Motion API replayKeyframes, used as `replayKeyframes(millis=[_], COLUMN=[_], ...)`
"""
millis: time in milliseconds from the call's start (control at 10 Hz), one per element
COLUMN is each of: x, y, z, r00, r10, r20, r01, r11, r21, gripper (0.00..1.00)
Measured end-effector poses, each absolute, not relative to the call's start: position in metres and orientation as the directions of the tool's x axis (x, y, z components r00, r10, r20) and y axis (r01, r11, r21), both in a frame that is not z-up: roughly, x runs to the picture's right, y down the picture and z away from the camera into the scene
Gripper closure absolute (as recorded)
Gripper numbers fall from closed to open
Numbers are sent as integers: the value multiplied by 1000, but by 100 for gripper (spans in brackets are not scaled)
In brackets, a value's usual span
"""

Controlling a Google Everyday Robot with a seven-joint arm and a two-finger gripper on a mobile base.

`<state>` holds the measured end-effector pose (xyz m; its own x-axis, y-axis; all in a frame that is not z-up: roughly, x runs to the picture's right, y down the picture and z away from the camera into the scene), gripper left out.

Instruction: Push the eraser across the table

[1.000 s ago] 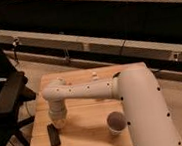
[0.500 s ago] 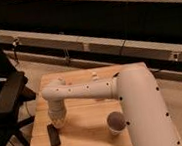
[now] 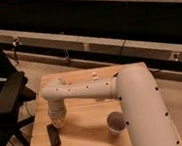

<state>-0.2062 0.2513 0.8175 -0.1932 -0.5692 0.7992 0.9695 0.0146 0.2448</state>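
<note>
Camera view, single arm over the table. The claw (image 3: 58, 123) hangs at the end of the white arm (image 3: 87, 90), pointing down at the table (image 3: 88, 138) near its left side as seen here. It sits low over the wood; whether it is spread or pressed together cannot be told from this angle, and nothing is seen gripped in it.

The eraser (image 3: 53, 135) lies flat just beside the claw, on the side nearer the camera and a little to the left in the view. It appears to be apart from the claw tip, or at most barely touching; the shadowed gap is hard to read. Its long axis runs roughly from the far edge toward the near edge, tilted slightly, so the claw stands close to the far short end.

A push begun from this position would likely drive the eraser along its length toward the near left corner, where little table remains. The wide bare stretch lies to the right, toward the round cup (image 3: 115, 122), which stands well apart by the arm's thick base segment.
</note>
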Motion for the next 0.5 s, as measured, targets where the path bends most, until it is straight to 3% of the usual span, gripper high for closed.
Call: replayKeyframes(millis=[500], x=[-214], y=[275], z=[802], r00=[-181], r10=[-558], r20=[809], r01=[975], r11=[6], r21=[222], gripper=[100])
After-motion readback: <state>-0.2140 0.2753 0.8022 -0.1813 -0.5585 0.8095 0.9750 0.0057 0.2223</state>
